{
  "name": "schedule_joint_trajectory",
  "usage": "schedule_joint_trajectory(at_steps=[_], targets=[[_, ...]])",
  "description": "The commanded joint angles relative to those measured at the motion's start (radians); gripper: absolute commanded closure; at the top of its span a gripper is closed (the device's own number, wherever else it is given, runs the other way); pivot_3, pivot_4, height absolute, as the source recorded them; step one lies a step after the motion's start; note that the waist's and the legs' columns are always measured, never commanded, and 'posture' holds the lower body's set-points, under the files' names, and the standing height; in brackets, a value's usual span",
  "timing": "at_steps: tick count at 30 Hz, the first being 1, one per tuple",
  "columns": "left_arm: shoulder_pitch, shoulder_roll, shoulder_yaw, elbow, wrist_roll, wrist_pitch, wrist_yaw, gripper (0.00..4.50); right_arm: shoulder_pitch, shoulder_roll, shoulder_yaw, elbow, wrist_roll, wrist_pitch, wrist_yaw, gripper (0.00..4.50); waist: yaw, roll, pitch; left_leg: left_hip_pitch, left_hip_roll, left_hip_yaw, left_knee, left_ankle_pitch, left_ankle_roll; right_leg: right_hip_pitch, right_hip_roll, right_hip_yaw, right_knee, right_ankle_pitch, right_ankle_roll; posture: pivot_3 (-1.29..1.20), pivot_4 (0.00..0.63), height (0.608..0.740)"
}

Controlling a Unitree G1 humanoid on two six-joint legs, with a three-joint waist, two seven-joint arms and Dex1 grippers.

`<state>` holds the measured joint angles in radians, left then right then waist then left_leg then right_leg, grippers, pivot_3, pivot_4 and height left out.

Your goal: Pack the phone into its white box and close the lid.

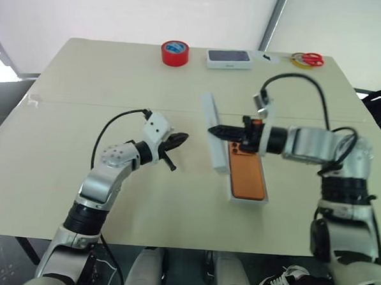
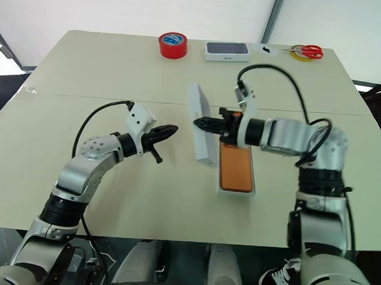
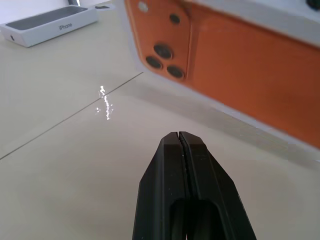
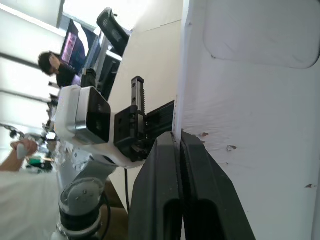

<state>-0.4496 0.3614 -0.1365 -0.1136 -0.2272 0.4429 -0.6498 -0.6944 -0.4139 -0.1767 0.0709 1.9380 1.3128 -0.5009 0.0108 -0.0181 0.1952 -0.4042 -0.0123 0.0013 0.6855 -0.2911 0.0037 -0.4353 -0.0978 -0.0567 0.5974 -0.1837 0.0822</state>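
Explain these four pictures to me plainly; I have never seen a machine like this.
A two-armed robot stands at a table. The two wide pictures come from cameras on its head, looking down over its arms. The other two come from cameras on its wrists, looking along black two-fingered grippers. The orange phone lies back up in a shallow white box. The right gripper is shut on the rim of the white lid, held tilted on edge beside the box. The left gripper is shut and holds nothing. At the far edge lie a red tape roll, a closed dark-topped box and red-handled scissors.
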Motion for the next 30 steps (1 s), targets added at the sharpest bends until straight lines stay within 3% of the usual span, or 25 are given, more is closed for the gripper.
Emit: schedule_joint_trajectory(at_steps=[1,5,8,11,16,18,21,24,30], targets=[[-0.019,-0.022,-0.025,-0.002,0.011,-0.035,-0.004,4.5,0.07,0.056,-0.037,-0.155,0.034,-0.076,-0.087,4.43,0.004,0.0,0.0,0.0,0.0,0.0,0.0,0.0,0.0,0.0,0.0,0.0,0.0,0.0,0.0,0.0,0.15,0.739],[-0.03,-0.054,-0.059,0.015,0.017,-0.034,-0.01,4.5,0.152,0.02,-0.027,-0.203,0.034,-0.086,-0.105,4.43,0.001,0.0,0.0,0.0,0.0,0.0,0.001,0.0,0.0,0.001,0.0,0.0,-0.001,0.0,0.0,0.0,0.15,0.739],[-0.037,-0.095,-0.111,0.019,0.025,-0.035,-0.016,4.5,0.171,-0.087,-0.01,-0.197,0.034,-0.056,-0.054,3.49,0.002,0.0,0.0,0.001,0.0,0.001,0.001,0.0,0.0,0.001,0.0,0.001,-0.002,0.0,0.0,0.0,0.15,0.739],[-0.045,-0.128,-0.144,0.031,0.038,-0.038,-0.014,4.5,0.144,-0.184,0.002,-0.187,0.034,-0.044,-0.003,2.04,0.001,0.0,0.0,0.002,0.001,0.001,0.001,0.0,0.0,0.001,0.001,0.001,-0.001,0.0,0.0,0.0,0.15,0.739],[-0.077,-0.192,-0.182,0.074,0.052,-0.037,0.0,4.5,0.047,-0.482,0.073,-0.187,0.023,-0.002,0.036,2.04,0.002,0.001,0.0,0.002,0.003,0.002,0.001,0.0,0.0,0.0,0.002,0.001,-0.001,0.0,0.0,0.0,0.15,0.739],[-0.091,-0.214,-0.197,0.093,0.059,-0.04,-0.001,4.5,0.026,-0.554,0.082,-0.185,-0.082,0.02,0.104,2.04,0.003,0.001,0.0,0.001,0.003,0.001,0.001,0.0,0.0,0.0,0.003,0.001,-0.002,0.0,-0.001,0.0,0.15,0.739],[-0.102,-0.234,-0.211,0.112,0.068,-0.051,0.0,4.5,0.029,-0.608,0.093,-0.185,-0.243,0.023,0.205,2.93,0.004,0.0,-0.001,0.001,0.003,0.002,0.001,0.0,0.0,0.001,0.003,0.001,-0.003,0.0,-0.001,0.0,0.15,0.739],[-0.111,-0.251,-0.208,0.126,0.069,-0.047,0.001,4.5,0.052,-0.664,0.142,-0.25,-0.474,0.003,0.346,4.47,0.004,0.0,-0.001,0.001,0.003,0.002,0.001,0.0,0.0,0.0,0.002,0.001,-0.004,0.0,-0.001,0.0,0.15,0.739],[-0.118,-0.259,-0.124,0.113,0.036,0.025,0.052,4.5,0.077,-0.699,0.279,-0.414,-0.859,-0.146,0.596,4.47,0.002,0.001,-0.001,0.0,0.004,0.002,0.001,0.0,0.0,-0.002,0.003,0.001,-0.003,0.0,0.0,0.0,0.15,0.739]])
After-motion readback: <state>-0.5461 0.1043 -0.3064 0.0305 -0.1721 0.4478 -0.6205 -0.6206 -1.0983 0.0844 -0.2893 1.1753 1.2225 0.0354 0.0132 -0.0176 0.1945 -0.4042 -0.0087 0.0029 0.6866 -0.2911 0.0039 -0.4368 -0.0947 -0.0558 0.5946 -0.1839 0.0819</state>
